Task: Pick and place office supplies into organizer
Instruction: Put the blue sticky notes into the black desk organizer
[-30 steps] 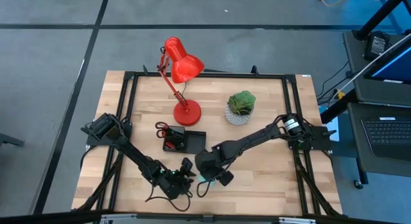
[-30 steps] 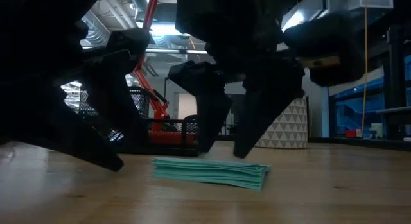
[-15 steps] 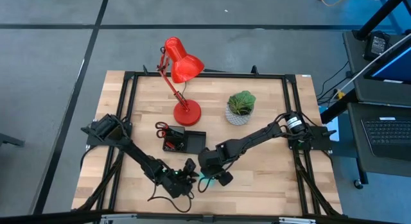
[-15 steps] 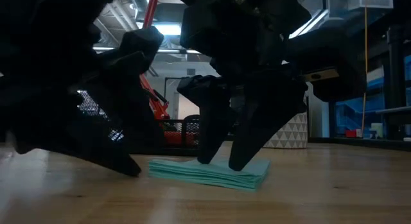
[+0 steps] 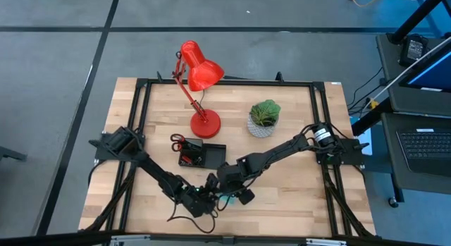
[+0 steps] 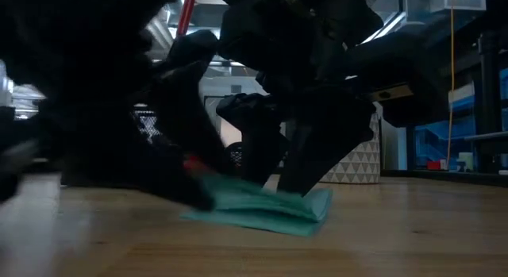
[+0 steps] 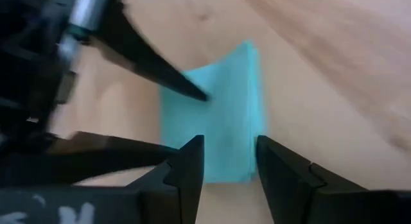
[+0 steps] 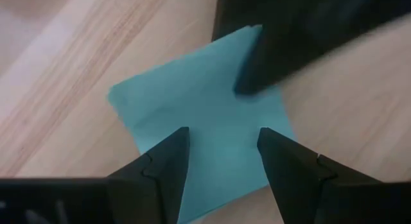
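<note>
Teal sticky-note pad on wooden table, right gripper spread above it, left gripper spread at its edge, red-handled scissors in black organizer

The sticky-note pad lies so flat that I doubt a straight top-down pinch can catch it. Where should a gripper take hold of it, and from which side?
Probably at the raised edge. The sticky-note pad is thin and tilted, one edge off the table near the left gripper, while the right gripper stands on top. Come in low from that side, one finger under and one over.
</note>
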You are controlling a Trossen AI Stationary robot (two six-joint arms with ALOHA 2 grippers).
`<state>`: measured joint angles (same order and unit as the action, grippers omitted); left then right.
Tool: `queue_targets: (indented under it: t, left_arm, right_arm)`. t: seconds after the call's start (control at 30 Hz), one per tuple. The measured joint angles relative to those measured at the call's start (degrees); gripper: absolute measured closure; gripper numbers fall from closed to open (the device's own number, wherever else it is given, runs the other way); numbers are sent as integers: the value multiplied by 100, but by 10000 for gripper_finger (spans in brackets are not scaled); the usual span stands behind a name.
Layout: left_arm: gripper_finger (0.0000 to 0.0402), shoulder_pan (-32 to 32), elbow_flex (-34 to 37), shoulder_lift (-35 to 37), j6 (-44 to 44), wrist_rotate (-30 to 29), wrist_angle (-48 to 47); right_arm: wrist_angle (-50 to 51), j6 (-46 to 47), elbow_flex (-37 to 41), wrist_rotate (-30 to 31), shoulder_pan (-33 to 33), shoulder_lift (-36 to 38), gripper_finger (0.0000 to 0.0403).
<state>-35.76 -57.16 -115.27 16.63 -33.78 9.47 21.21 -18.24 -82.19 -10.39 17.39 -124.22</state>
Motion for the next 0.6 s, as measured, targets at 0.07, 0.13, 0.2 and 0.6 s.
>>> queue_targets:
  t: [0.07,0.13,0.2,0.6]
  left_arm:
    - [267,44,-65,-7,77,-151,4]
    - [271,87,-103,-13,95,-223,-6]
    - [274,116,-120,-17,85,-255,-14]
    - [309,91,-140,-8,-95,55,-27]
  right_arm:
    - [-17,0,0,-9,0,-1,209]
    - [-33,0,0,-51,-4,-2,209]
    - [-37,0,0,-89,-4,-4,209]
    - [41,-2,0,-111,-4,-4,209]
